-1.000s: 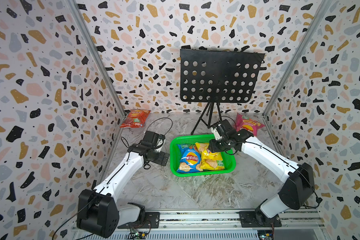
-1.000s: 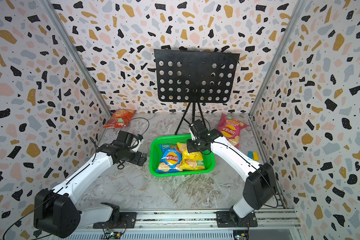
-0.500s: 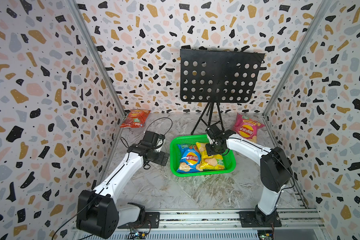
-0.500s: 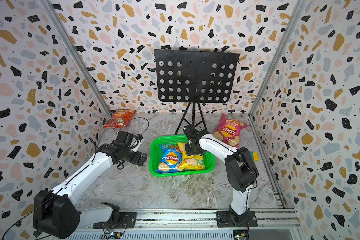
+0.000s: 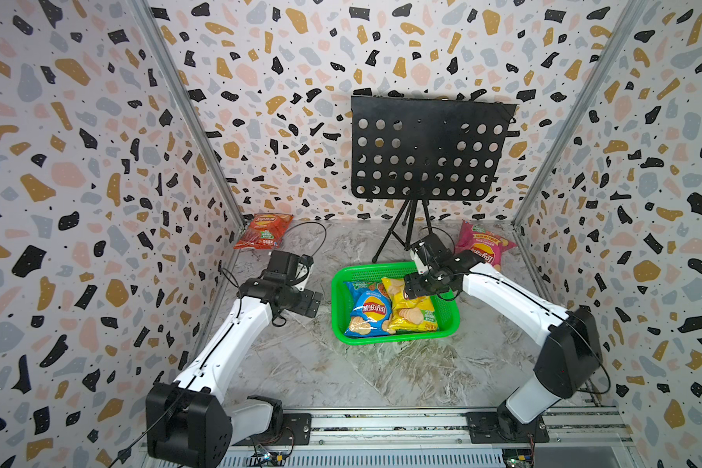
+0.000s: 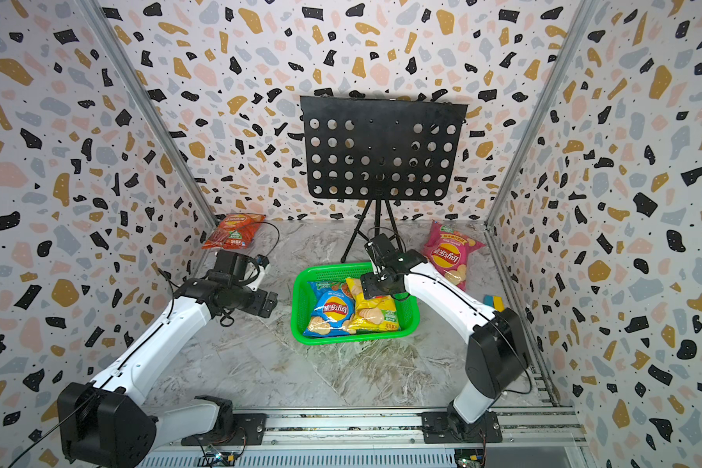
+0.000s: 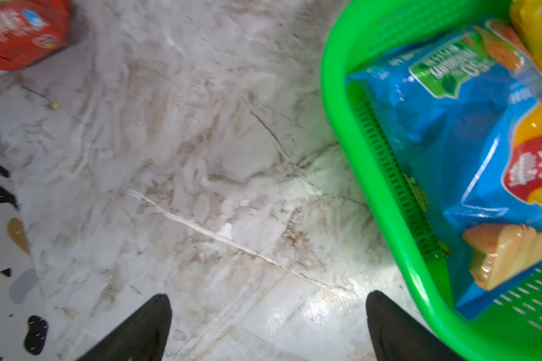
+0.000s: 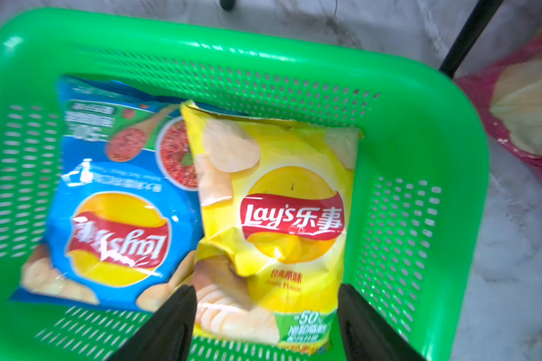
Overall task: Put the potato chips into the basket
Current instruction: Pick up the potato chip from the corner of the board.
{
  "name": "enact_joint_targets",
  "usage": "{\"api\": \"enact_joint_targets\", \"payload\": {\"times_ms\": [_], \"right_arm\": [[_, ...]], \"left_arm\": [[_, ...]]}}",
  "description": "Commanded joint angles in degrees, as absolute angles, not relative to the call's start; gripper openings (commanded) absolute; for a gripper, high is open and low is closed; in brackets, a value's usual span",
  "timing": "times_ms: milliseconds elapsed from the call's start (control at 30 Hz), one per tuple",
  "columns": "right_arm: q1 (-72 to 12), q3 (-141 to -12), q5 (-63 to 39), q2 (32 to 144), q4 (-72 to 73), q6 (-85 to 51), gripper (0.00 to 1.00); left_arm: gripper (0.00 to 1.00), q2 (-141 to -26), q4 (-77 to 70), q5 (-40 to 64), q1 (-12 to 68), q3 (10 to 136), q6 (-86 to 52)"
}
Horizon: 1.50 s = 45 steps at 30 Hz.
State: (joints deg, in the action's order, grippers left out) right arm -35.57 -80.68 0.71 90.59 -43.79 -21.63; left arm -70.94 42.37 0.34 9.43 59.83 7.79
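The green basket (image 5: 398, 337) (image 6: 353, 338) sits mid-floor and holds two of the potato chips bags: a blue bag (image 5: 367, 312) (image 8: 116, 218) and a yellow bag (image 5: 412, 314) (image 8: 282, 203). My right gripper (image 5: 416, 289) (image 8: 266, 306) hovers over the yellow bag, open, its fingers apart on either side of the bag's end. A red bag (image 5: 264, 231) lies at the back left. A pink bag (image 5: 485, 245) (image 8: 529, 103) lies at the back right. My left gripper (image 5: 315, 304) (image 7: 268, 315) is open over bare floor, left of the basket (image 7: 335, 109).
A black perforated music stand (image 5: 426, 150) on a tripod stands just behind the basket. A small blue-and-yellow block (image 6: 493, 302) lies by the right wall. Patterned walls enclose three sides. A black cable loops near the red bag (image 6: 234, 231).
My right gripper's jaws have spread wider over the yellow bag, which now lies loose in the basket. The left arm has moved slightly left.
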Motion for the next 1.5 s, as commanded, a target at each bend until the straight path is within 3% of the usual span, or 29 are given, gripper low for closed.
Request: {"api": "enact_joint_targets", "payload": {"times_ms": [0,333,700,1033,1467], "right_arm": [[-35.7,-79.7,-2.0,83.2,-44.2,-22.4,0.76],[-35.7,-67.7,-6.6,71.9,-37.6,-26.2,0.76],[-35.8,-65.5,-7.5,73.8,-37.0,-26.5,0.74],[-35.8,-66.6,-7.1,75.9,-37.7,-27.0,0.73],[-35.8,-65.8,-7.3,73.6,-40.1,-28.7,0.69]], "left_arm": [[1.0,-74.1,40.5,-0.9,4.0,65.3,10.6],[0.96,-95.5,37.2,-2.4,-1.9,84.7,13.9],[0.91,-123.6,41.4,-8.4,-4.9,118.9,16.2],[0.89,-145.0,46.8,-7.1,-7.1,147.7,15.8],[0.8,-150.5,42.6,-4.1,-9.6,148.2,13.7]]}}
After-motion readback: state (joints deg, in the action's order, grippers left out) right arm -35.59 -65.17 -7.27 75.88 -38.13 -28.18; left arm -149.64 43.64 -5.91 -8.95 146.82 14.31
